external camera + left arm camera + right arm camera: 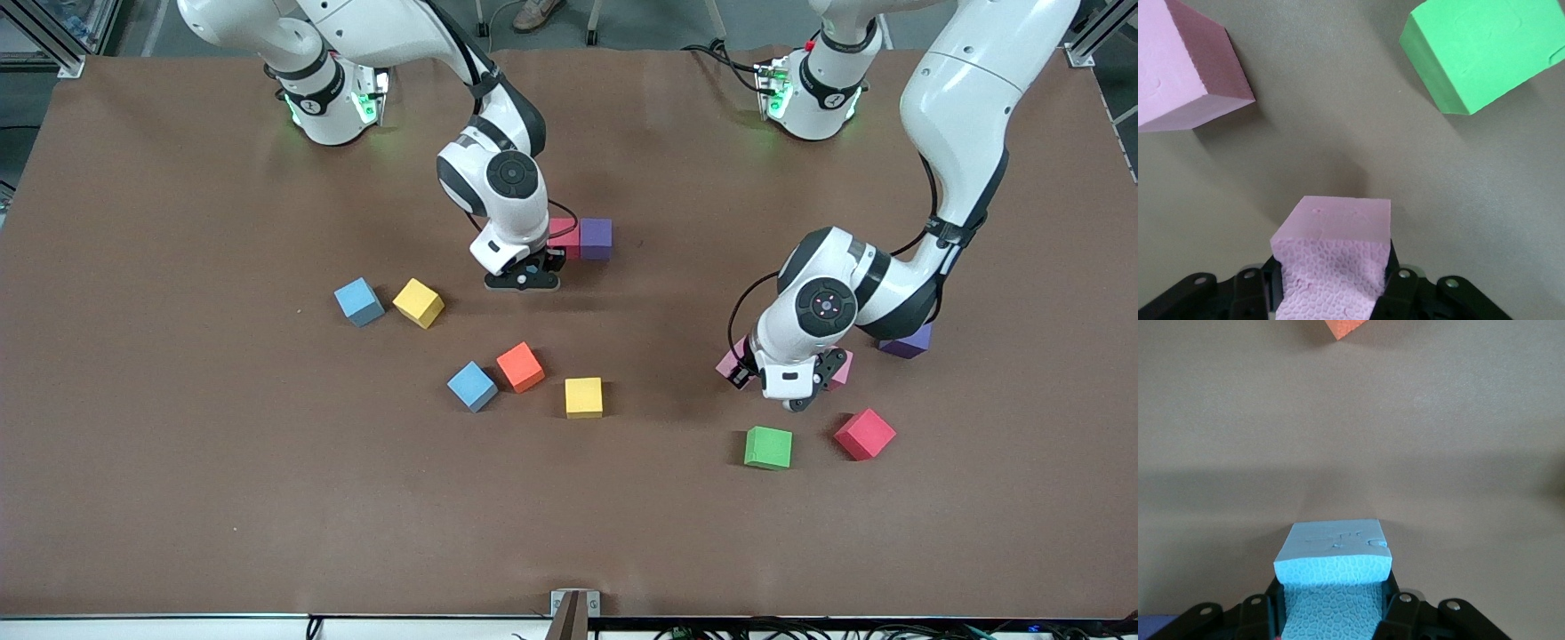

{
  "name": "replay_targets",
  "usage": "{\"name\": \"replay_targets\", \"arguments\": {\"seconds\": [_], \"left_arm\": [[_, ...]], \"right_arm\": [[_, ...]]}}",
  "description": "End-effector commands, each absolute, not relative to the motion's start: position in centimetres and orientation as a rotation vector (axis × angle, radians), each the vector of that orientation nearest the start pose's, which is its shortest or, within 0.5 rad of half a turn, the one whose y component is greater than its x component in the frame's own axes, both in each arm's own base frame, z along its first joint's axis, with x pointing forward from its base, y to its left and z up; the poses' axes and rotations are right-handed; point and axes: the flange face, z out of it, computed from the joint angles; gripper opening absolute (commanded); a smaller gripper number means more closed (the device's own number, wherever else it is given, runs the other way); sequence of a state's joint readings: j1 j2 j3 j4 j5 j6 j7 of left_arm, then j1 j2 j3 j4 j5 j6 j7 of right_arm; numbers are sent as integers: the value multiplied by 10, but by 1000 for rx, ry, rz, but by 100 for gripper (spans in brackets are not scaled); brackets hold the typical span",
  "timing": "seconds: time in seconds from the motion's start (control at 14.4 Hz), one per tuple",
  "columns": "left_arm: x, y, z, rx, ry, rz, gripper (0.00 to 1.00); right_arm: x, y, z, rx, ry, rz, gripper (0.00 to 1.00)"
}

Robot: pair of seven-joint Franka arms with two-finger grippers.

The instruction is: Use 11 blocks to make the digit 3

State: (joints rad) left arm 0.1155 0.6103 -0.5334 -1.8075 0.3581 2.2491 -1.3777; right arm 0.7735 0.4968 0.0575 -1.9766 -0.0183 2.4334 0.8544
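Front view, right gripper (524,277): low over the table (178,444), just beside a red block (564,237) and a purple block (596,238) that touch side by side; what it carries is hidden under the wrist here.
Front view, left gripper (794,391): toward the left arm's end of the table, holding one pink block near another, both only peeking out from under the wrist, with a second purple block (909,343) near it.
Front view, loose blocks: a green block (768,447) and a red block (864,434) lie nearer the camera than the left gripper; a yellow block (584,396), an orange block (520,367) and a blue block (471,386) sit mid-table; another blue block (359,301) and a yellow block (419,302) lie toward the right arm's end.
Front view, digit 3: not formed; only the touching red and purple pair stands in a row.
Left wrist view, left gripper (1331,283): fingers (1251,293) clamped on a pink block (1333,263); a second pink block (1178,67) and the green block (1485,50) lie on the table below, apart from it.
Right wrist view, right gripper (1331,603): fingers (1258,617) clamped on a light blue block (1333,577) above bare table; a corner of an orange block (1346,327) shows at the picture's edge.
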Motion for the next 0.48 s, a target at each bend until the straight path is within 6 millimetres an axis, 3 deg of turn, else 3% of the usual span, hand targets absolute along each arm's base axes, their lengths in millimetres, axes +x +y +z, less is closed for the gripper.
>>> {"name": "replay_targets", "arguments": {"seconds": [0.0, 0.42], "left_arm": [[600, -230, 242, -2840, -1211, 131, 11], [605, -234, 242, -2858, -1197, 133, 10]], "right_arm": [[388, 447, 192, -3167, 48, 134, 0], [384, 450, 191, -3169, 63, 136, 1]]}}
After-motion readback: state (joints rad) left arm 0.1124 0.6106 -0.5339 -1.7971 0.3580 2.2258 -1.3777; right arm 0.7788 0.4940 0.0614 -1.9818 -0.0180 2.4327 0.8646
